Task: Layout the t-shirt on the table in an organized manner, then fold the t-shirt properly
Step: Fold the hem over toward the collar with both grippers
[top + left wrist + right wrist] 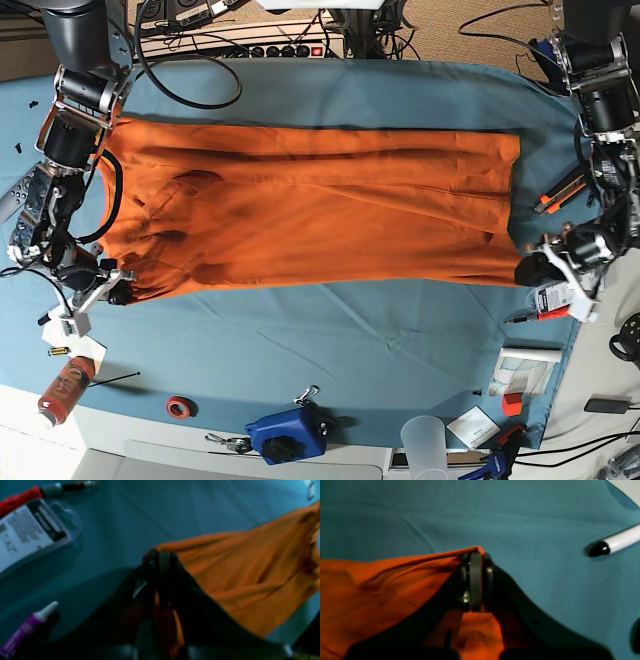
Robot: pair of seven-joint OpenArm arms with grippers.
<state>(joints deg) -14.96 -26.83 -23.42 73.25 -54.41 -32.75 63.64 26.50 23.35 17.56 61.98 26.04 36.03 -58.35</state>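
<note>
- Currently, you have the t-shirt (310, 205) spread across the far half of the table (340, 340), lying sideways with one edge already folded over lengthwise.
- Note the left gripper (160, 560): its jaws are closed on a corner of the shirt at the right end of the table, near a packaged item (27, 532) and a purple tube (25, 627).
- Note the right gripper (476, 562): its jaws are likewise clamped on an orange corner at the left end, with a white marker (615, 542) lying apart on the bare cloth.
- Treat the layout stage as largely complete; the cloth is flat apart from the near edge held up off the table and wrinkles toward the left end.
- Expect the remaining work to be the folds proper: both held corners on the near edge probably need carrying toward the far edge, then the length needs folding down.
</note>
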